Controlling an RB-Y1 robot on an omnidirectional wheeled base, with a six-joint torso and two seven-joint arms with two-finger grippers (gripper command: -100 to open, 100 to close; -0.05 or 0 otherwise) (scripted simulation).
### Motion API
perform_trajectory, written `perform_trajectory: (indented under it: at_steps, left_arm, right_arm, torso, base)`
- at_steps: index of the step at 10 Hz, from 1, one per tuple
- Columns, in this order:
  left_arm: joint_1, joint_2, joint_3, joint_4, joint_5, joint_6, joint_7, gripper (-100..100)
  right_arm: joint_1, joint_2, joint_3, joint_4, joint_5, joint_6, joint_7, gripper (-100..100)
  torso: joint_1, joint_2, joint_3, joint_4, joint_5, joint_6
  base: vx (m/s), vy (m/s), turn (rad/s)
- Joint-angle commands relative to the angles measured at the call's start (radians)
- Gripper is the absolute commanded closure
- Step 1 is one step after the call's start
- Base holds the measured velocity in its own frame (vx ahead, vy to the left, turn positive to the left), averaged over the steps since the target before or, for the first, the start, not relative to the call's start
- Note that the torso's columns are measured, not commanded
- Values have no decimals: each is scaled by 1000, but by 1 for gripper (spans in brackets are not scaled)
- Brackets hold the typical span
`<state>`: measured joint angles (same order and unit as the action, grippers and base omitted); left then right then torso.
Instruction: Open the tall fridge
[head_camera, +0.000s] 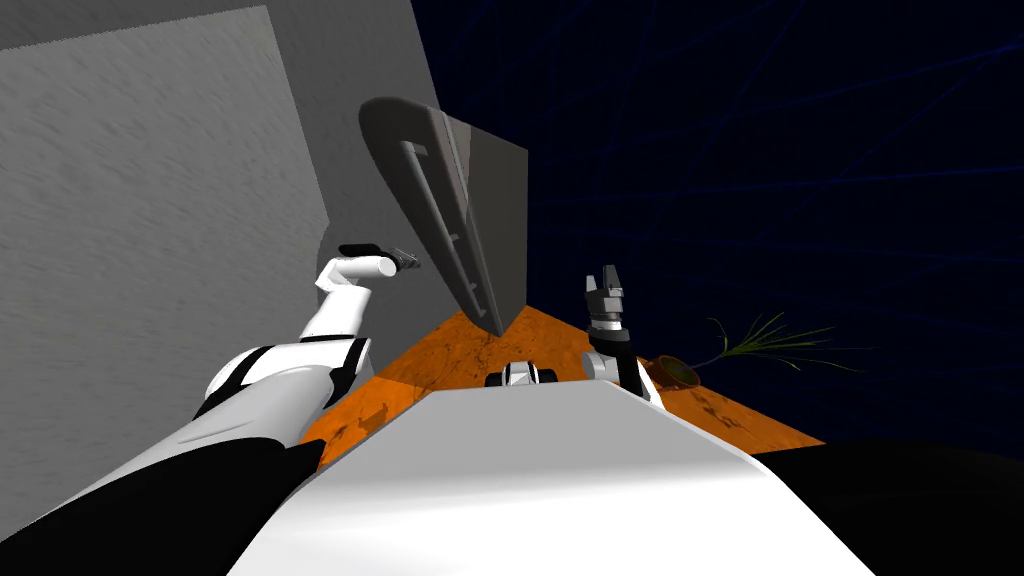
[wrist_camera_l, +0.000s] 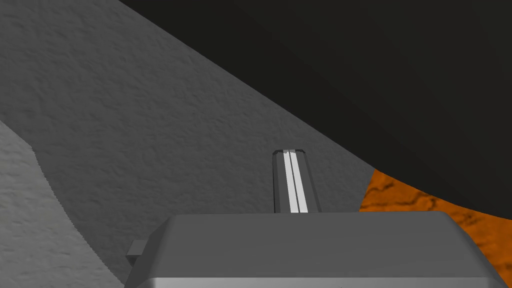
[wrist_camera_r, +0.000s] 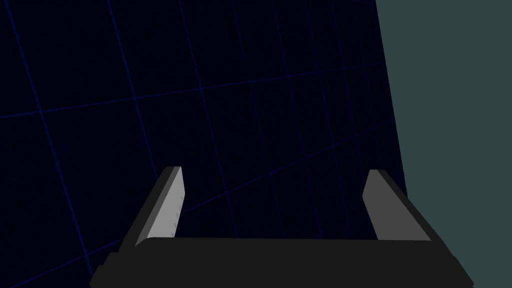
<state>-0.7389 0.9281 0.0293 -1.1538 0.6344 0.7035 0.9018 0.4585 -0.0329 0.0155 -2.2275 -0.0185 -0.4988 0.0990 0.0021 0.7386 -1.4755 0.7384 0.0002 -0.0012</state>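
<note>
Fridge: the tall grey fridge (head_camera: 495, 200) stands ahead of me on the orange floor (head_camera: 450, 350). Its door (head_camera: 395, 125) faces my left and carries a long bar handle (head_camera: 433, 200). I cannot tell if the door is a little ajar.
Left claw: the left claw (head_camera: 408, 261) is closed tight with nothing between its fingers. It hovers just beside the door face, near the lower part of the handle and not around it.
Right claw: the right claw (wrist_camera_r: 274, 171) is spread wide and empty. It is raised on my right side of the fridge, apart from it.
Risk, grasp: with closed fingers the left claw cannot take the bar. If it goes forward like this, I judge it only pushes the door or slides off the handle.
Risk, space: the grey wall (head_camera: 150, 250) is close on my left. A door that swings this way may trap or hit the left forearm.
Risk, floor: a plant pot (head_camera: 678, 371) stands upright near the right arm. A move of the base could strike it.
Surface: the floor is orange with dark veins and looks smooth.
Room: the wall is rough and grey. Beyond the fridge there is a black area (head_camera: 800, 150) with thin blue lines.
</note>
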Motion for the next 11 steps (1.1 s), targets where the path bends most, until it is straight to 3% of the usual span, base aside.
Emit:
perform_trajectory:
  at_steps: [1,3,4,5,7,8,9,11]
  left_arm:
    - [-6,0,-6,4,78,-4,-61,100]
    - [-6,-3,-16,-11,137,-6,-123,100]
    - [-6,-3,-16,-11,167,-6,-136,100]
    - [-6,-3,-16,-11,174,-6,-136,100]
    - [-6,-7,-27,-26,251,-8,-211,100]
    - [-6,-7,-27,-26,266,-8,-211,100]
    - [-6,-11,-37,-41,301,-10,-254,100]
    - [-6,-11,-37,-41,347,-10,-285,100]
  right_arm:
    - [0,0,0,0,0,0,0,0]
    - [0,0,0,0,0,0,0,0]
    - [0,0,0,0,0,0,0,0]
    - [0,0,0,0,0,0,0,0]
    - [0,0,0,0,0,0,0,0]
    - [0,0,0,0,0,0,0,0]
    - [0,0,0,0,0,0,0,0]
    - [0,0,0,0,0,0,0,0]
  torso:
    - [2,0,0,0,1,1]
    - [-1,-1,-1,0,0,0]
    - [-1,0,0,0,0,2]
    - [-5,-1,0,0,-1,2]
    - [-1,-1,0,0,0,0]
    - [2,0,0,0,1,1]
    - [-2,-1,-1,-1,0,2]
    - [-1,-1,-1,-1,0,2]
  base:
    - [9,54,10]
    - [6,109,193]
    - [5,54,-25]
    - [8,14,-29]
    - [7,92,195]
    - [10,65,-11]
    - [20,135,245]
    - [22,86,56]
